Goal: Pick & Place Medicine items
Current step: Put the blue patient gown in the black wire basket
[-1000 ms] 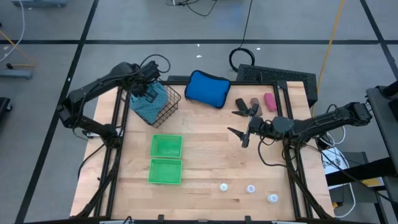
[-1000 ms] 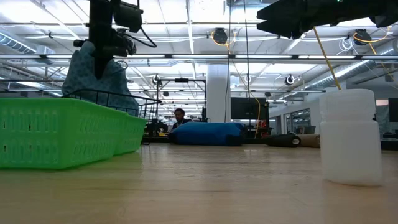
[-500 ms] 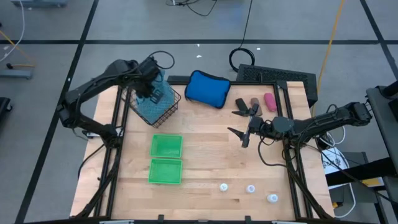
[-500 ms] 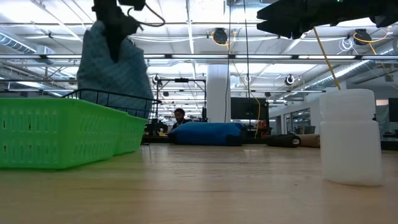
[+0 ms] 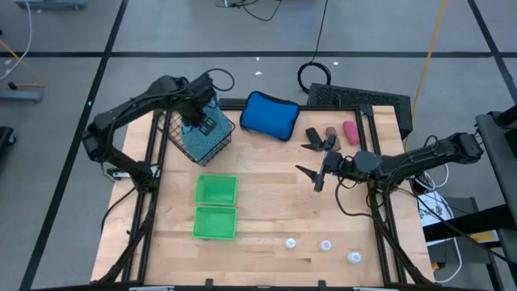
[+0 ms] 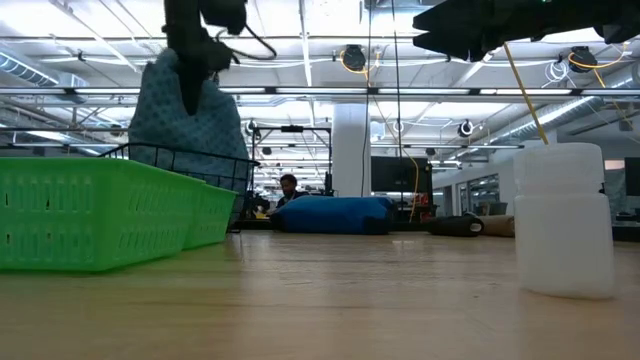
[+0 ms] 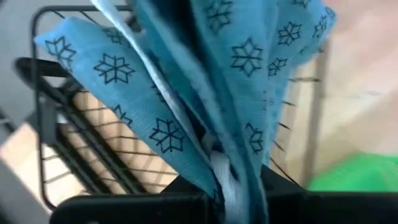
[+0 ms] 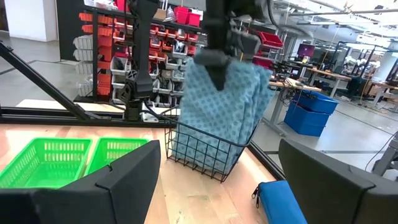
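My left gripper (image 5: 199, 111) hangs over the black wire basket (image 5: 203, 139) at the table's far left, shut on the light-blue patterned cloth (image 6: 190, 125). My right gripper (image 5: 306, 158) stands open and level at mid-table, holding nothing. Just beyond it, the black (image 5: 313, 135), brown (image 5: 331, 133) and pink (image 5: 350, 132) medicine items lie on the table near the far edge. Three small white bottles (image 5: 291, 242), (image 5: 326, 245), (image 5: 354, 258) stand near the front edge. My left gripper pinches the gathered top of the cloth (image 7: 225, 167) between its two fingers, several folds together. The fingers come from above, pointing steeply down. The cloth hangs below them in loose folds, and its lower part (image 8: 214, 134) reaches down inside the wire basket.
Two green baskets (image 5: 216, 190), (image 5: 215, 222) sit one behind the other, nearer the front than the wire basket. A padded blue pouch (image 5: 269, 115) lies at the far edge, between the wire basket and the medicine items. Bare wood lies between the green baskets and my right gripper.
My left gripper has gone a little toward the table's right and up, tipping as it went. The cloth has come along with it, drawn higher out of the wire basket, its lower part still inside the rim.
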You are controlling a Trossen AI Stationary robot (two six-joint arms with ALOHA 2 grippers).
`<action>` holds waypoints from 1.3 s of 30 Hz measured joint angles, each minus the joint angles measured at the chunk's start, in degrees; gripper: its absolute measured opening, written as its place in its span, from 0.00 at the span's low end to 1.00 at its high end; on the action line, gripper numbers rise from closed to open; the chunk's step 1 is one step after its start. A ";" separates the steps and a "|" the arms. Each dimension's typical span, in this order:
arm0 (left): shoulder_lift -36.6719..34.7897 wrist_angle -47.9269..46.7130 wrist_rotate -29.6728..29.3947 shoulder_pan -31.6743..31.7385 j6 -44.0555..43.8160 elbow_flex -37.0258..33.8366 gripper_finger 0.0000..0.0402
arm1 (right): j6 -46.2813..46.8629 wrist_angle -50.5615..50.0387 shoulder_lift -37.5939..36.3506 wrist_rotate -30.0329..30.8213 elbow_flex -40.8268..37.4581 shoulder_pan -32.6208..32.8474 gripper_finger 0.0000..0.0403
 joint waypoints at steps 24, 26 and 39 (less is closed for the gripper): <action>14.36 -6.03 -25.98 1.16 -9.64 -5.14 0.27 | 0.00 -0.19 0.00 0.00 0.00 0.00 0.78; 14.00 -8.12 -28.24 1.63 -11.43 -5.14 0.36 | 0.24 -0.51 0.00 0.02 0.00 0.00 0.78; 13.42 -10.57 -34.49 1.77 -7.90 -4.87 0.76 | 1.28 -1.30 0.00 0.00 0.00 0.02 0.78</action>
